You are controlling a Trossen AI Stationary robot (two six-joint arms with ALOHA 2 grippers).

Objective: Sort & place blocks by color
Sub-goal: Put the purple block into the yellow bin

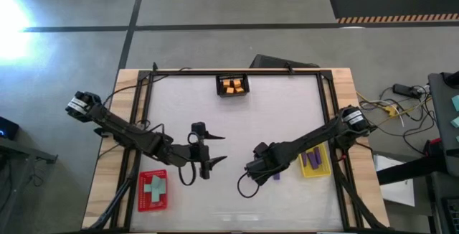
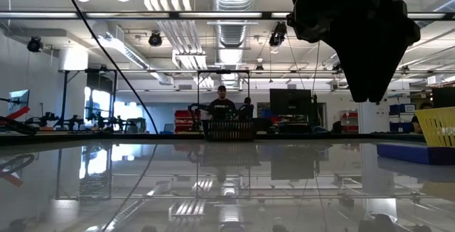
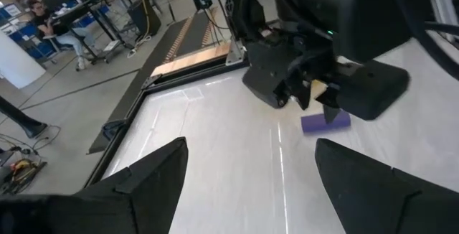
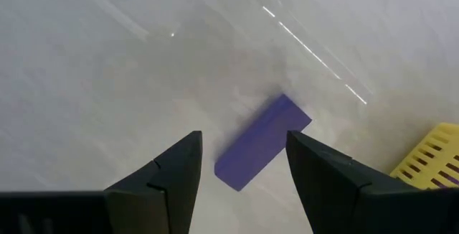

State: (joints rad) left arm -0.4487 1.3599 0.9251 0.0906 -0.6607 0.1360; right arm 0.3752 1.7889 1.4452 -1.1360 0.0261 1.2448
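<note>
A purple block (image 4: pixel 262 141) lies flat on the white table, just left of the yellow tray (image 1: pixel 313 164). My right gripper (image 4: pixel 244 135) hangs over it, pointing down and open, one finger on each side of the block and clear of it. The left wrist view shows the same block (image 3: pixel 326 123) under my right gripper (image 3: pixel 315 101). My left gripper (image 1: pixel 219 151) stands open at mid-table, pointing toward my right gripper, with nothing between its fingers (image 3: pixel 165 162). The yellow tray holds purple blocks (image 1: pixel 312 158). Teal blocks (image 1: pixel 154 186) lie in the red tray (image 1: pixel 153 204). Orange blocks (image 1: pixel 232 85) lie in the black tray (image 1: pixel 233 92).
The red tray sits at the near left, the yellow tray at the near right and the black tray at the middle of the far edge. A dark frame (image 1: pixel 326 105) runs around the white tabletop. Bare table lies between the trays. In the low view people stand far behind the table (image 2: pixel 222 104).
</note>
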